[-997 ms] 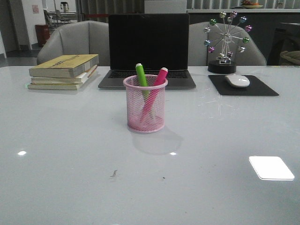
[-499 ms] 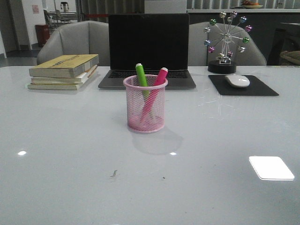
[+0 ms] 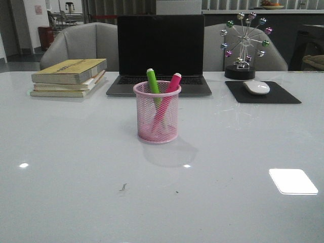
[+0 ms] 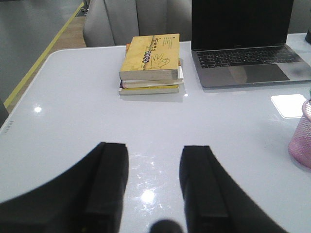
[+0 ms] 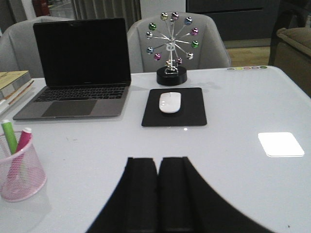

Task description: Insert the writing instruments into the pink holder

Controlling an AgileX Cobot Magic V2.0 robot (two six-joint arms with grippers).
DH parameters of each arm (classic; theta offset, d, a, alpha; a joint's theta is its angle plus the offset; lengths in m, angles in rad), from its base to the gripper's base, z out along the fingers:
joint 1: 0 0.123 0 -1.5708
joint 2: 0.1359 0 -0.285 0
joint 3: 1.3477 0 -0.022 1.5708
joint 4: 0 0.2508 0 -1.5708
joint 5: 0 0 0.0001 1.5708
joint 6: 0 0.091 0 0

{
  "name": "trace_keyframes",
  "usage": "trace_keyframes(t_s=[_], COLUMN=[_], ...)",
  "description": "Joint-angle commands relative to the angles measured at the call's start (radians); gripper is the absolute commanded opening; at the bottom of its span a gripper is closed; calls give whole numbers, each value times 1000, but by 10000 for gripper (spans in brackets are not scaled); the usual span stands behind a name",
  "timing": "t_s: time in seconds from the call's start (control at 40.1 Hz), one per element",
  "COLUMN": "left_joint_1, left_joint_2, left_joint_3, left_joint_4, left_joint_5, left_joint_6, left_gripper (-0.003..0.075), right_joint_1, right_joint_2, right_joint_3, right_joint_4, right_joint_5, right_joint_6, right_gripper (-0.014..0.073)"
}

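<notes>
The pink wire-mesh holder (image 3: 157, 112) stands at the middle of the table. A green marker (image 3: 152, 80) and a magenta marker (image 3: 173, 82) both lean inside it, tips above the rim. In the right wrist view the holder (image 5: 20, 172) shows with the green marker (image 5: 8, 136) and the magenta marker (image 5: 22, 141) in it. Only its edge (image 4: 301, 141) appears in the left wrist view. My left gripper (image 4: 154, 148) is open over bare table, well apart from the holder. My right gripper (image 5: 159, 160) is shut with nothing in it, away from the holder. Neither gripper appears in the front view.
An open laptop (image 3: 160, 50) sits behind the holder. A stack of books (image 3: 68, 77) lies at the back left. A mouse (image 3: 256, 87) rests on a black pad (image 3: 263, 93) at the back right, with a ferris-wheel ornament (image 3: 243, 45) behind it.
</notes>
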Motion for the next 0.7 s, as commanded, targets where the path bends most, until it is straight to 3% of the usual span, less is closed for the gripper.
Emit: trace_keyframes(t_s=[0.0,0.1,0.199,0.673], left_joint_1=[0,0,0,0], left_joint_2=[-6,-6,-6,-6], left_joint_3=[-28,-28,-28,-28], left_joint_4=[-4,-4,-4,-4], left_joint_5=[-75,-75,-75,-75], left_joint_6=[-3,-3,-3,-3], left_gripper=[331,331,331,331], right_joint_1=[-3,-3,0,146], right_joint_2=[-49,-101,-154,-344], right_joint_3=[21,69,122,330], right_joint_4=[-169,-311,-354,-361], right_joint_5=[-101,-119,-162,-198], right_joint_6=[170,318,378,388], right_gripper=[57,57,57,57])
